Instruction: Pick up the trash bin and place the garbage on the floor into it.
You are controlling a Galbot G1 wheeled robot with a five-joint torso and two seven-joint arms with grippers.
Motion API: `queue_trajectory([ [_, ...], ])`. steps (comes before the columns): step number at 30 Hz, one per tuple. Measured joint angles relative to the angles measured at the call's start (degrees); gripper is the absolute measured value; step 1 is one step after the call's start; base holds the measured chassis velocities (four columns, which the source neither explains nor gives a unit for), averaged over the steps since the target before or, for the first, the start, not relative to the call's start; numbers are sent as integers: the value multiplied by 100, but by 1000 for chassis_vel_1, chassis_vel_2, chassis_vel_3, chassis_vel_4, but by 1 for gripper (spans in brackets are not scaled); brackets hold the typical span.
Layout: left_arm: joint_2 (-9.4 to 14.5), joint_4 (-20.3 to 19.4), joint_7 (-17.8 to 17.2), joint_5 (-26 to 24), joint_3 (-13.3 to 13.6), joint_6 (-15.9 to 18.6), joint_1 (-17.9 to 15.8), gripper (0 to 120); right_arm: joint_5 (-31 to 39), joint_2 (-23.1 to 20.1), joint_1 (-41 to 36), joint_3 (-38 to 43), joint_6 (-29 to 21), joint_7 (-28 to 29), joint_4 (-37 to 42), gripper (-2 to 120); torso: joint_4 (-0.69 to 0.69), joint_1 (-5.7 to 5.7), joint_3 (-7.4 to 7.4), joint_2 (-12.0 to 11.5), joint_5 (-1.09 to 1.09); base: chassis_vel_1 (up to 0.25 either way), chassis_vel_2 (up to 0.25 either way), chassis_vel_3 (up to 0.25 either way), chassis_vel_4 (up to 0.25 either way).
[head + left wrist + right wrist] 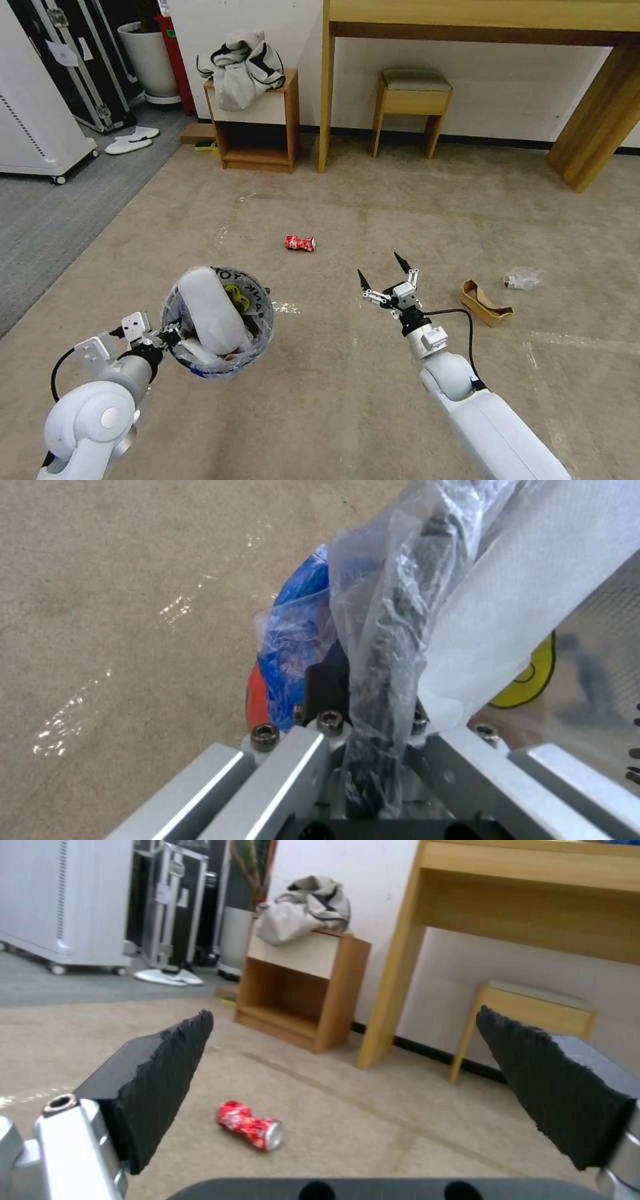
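We hold the small round grey bin with a clear liner (219, 323) pinched at its rim in our left end effector (157, 340). The crushed red soda can (299, 243) lies on the beige carpet floor (333, 400) at ten o'clock from our spread right end effector (385, 272) — descend squarely over its waist.

Beige short-pile carpet (373, 400) carries the litter, crossed by shiny clear tape lines (288, 307). A crushed red soda can (299, 243) lies on its side directly on it, ahead of the right gripper's (383, 271) spread black fingertips (175, 1050), seen between them in the wrist view. Off to the outer side of those fingers rest a brown cardboard scrap (485, 303) and, just beyond it, a clear plastic wad (522, 278).
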Motion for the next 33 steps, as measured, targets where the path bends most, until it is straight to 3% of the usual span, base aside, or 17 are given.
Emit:
queue_trajectory([
  [17, -73, 45, 298, 533, 116, 93, -10, 0, -140, -175, -234, 467, -88, 31, 128, 100, 1, 0, 0, 0, 0, 0, 0, 0, 0],
  [33, -130, 67, 296, 420, 132, -107, -7, 0, -157, -144, -240, 490, -73, 4, 141, 100, 2, 0, 0, 0, 0, -12, -8, -13, -15],
])
